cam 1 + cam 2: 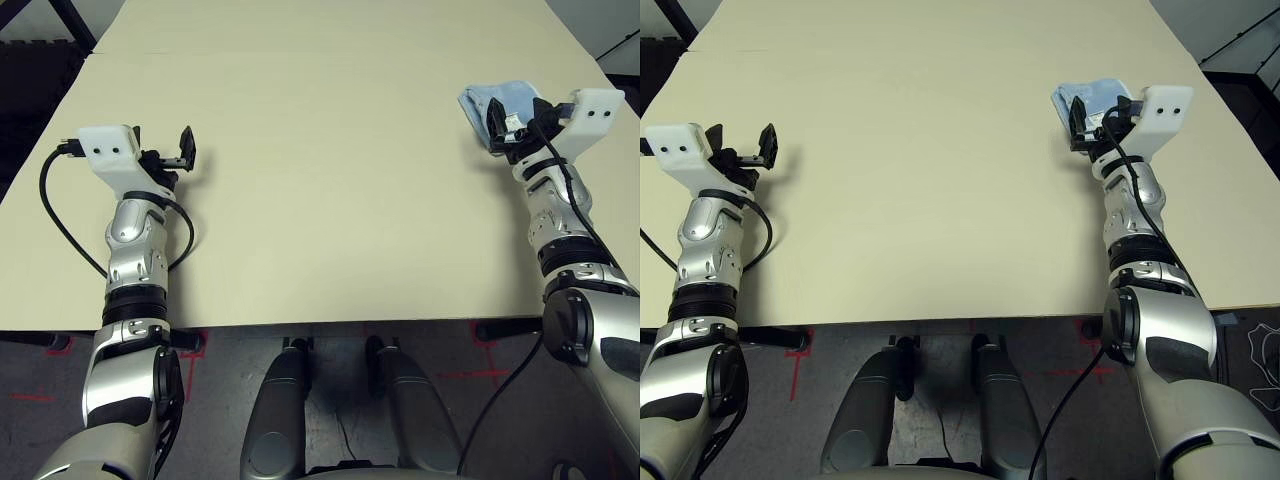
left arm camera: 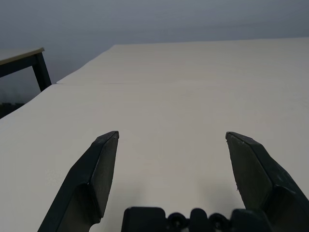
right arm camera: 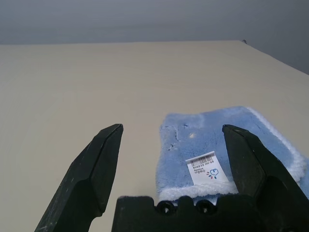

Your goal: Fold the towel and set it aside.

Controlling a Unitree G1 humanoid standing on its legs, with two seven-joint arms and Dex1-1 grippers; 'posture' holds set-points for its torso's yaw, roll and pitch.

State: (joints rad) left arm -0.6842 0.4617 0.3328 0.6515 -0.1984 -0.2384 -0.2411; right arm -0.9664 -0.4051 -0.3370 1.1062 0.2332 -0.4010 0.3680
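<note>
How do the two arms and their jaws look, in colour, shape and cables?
Both arms are silver metal segments with black joints. Each wrist carries a white angular camera block; black cables loop along each forearm. The left gripper and right gripper have black, flat, tapering jaws.

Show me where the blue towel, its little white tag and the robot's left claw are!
towel (image 3: pixel 227 130): right wrist view, fuzzy top.
white tag (image 3: pixel 206 170): right wrist view, barcode label.
left gripper (image 2: pixel 171 137): left wrist view, between fingertips.

**Colours on the bench**

A plain cream bench (image 1: pixel 320 180) is seen. The towel (image 3: pixel 227 140) is light blue, hemmed in white, with a white barcode label (image 3: pixel 205 169). Black fingers (image 2: pixel 91 179) are shown on each claw, silver on the forearms (image 1: pixel 135 250).
</note>
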